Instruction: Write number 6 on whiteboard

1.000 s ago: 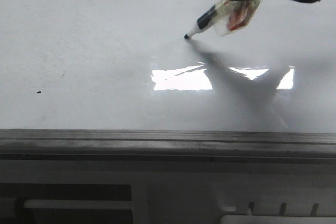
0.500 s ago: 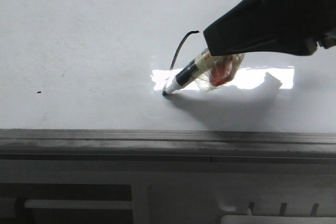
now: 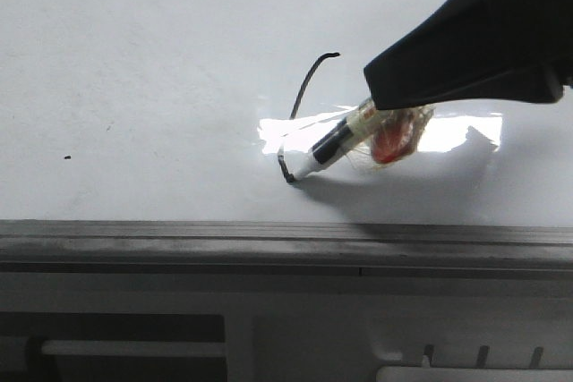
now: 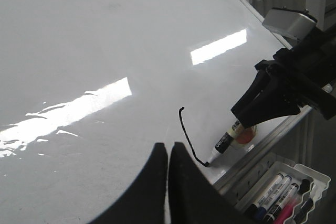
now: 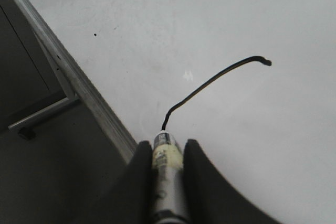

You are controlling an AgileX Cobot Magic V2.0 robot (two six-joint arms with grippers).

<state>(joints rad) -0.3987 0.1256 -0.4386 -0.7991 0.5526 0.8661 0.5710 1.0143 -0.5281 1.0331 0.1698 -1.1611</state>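
Right gripper clamping marker

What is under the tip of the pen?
The whiteboard, with the black line of the number 6 ending there. The tip itself hides the newest bit of line. The right pincer holds the pen.

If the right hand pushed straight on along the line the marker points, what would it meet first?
The whiteboard: the right hand holds a marker whose tip already seems to touch it at the low end of the number 6 stroke.
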